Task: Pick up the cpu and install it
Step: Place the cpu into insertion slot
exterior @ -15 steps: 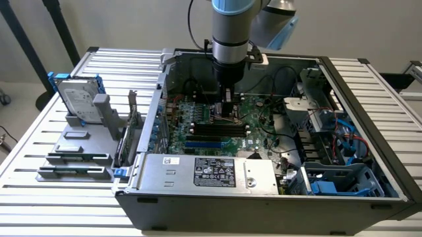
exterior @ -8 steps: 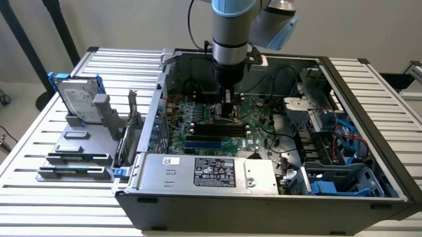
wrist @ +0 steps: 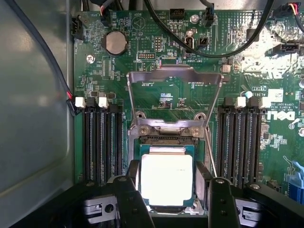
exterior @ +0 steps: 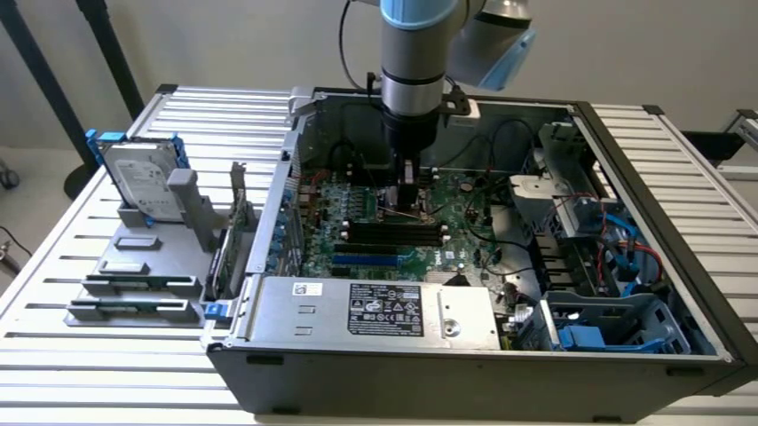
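Misalignment is the danger: the gripper (wrist: 168,173) is clamped on two opposite edges of the cpu (wrist: 167,180), which lies at the open socket (wrist: 164,141) beside the raised load plate (wrist: 175,76). Any tilt or offset could bend contacts or leave the chip unseated.

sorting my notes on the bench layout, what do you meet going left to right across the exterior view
hard drive in its blue bracket → computer case's left wall → gripper → blue cables
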